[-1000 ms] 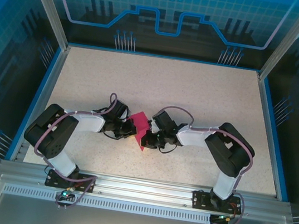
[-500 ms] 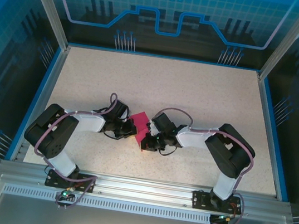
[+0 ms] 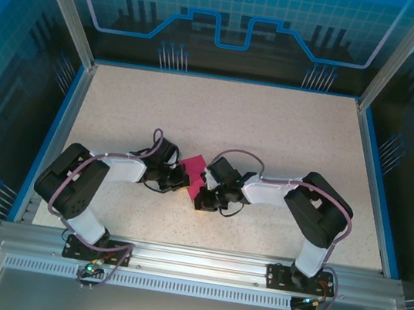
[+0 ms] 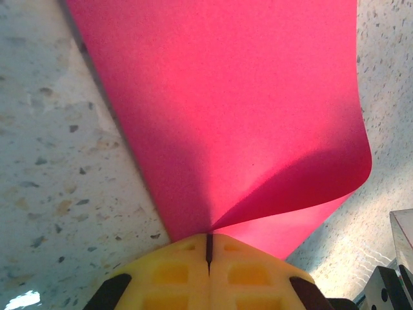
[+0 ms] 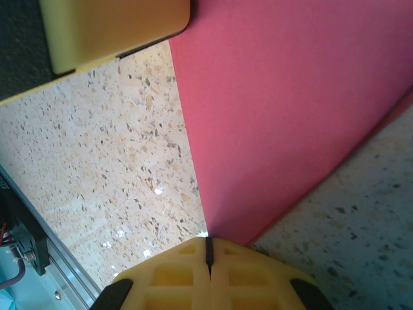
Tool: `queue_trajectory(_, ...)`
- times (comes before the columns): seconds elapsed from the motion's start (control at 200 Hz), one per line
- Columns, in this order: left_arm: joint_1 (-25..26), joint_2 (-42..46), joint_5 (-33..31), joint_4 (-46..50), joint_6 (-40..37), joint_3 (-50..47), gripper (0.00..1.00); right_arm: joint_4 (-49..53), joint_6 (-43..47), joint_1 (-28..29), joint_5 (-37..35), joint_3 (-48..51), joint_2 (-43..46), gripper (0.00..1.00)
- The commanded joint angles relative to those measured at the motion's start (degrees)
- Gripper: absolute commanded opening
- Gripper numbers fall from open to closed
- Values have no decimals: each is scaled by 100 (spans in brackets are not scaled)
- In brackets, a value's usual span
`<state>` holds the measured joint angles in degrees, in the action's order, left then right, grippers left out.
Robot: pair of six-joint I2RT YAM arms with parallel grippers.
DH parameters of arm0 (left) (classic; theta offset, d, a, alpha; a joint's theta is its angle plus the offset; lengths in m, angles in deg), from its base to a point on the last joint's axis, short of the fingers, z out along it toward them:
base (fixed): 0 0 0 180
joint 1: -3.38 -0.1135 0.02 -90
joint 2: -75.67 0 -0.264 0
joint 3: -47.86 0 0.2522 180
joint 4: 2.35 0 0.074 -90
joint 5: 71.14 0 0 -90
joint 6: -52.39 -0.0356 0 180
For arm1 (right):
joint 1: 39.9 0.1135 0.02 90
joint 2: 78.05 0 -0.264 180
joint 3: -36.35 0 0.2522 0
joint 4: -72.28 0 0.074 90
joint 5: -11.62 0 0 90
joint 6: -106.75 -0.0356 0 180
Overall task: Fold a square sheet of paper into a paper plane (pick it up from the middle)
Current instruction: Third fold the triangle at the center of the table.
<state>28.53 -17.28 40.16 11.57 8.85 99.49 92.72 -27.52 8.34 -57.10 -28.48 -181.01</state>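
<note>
The square sheet of paper (image 3: 192, 173) is magenta-pink and lies doubled over on the table between my two grippers, with no dart shape to it. In the left wrist view the paper (image 4: 226, 110) fans out from my left gripper (image 4: 208, 237), whose yellow fingers are shut on its edge; one layer curls up at the right. My right gripper (image 5: 208, 242), shut, presses on a corner of the paper (image 5: 290, 97), where two layers meet. Seen from above, the left gripper (image 3: 175, 178) and the right gripper (image 3: 202, 194) sit close together.
The speckled table (image 3: 272, 134) stretches wide behind and beside the arms, bounded by a blue rim (image 3: 368, 148) and glass walls. A yellow finger of the left gripper (image 5: 110, 29) shows in the right wrist view. Part of the right arm (image 4: 393, 287) shows in the left wrist view.
My right gripper has crept toward the near edge. The paper's lower tip has gone under it and the paper looks narrower.
</note>
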Motion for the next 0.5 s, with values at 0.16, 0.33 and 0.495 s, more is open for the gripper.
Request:
queue_trajectory(0.16,25,-136,-267,300,-136,72,2,229,109,-54,-831,-31,726,0)
queue_trajectory(0.33,21,-144,-250,300,-163,97,2,-81,227,-337,-804,-274,404,0)
queue_trajectory(0.495,34,-145,-223,302,-201,159,2,-55,331,-419,-726,-579,-87,0)
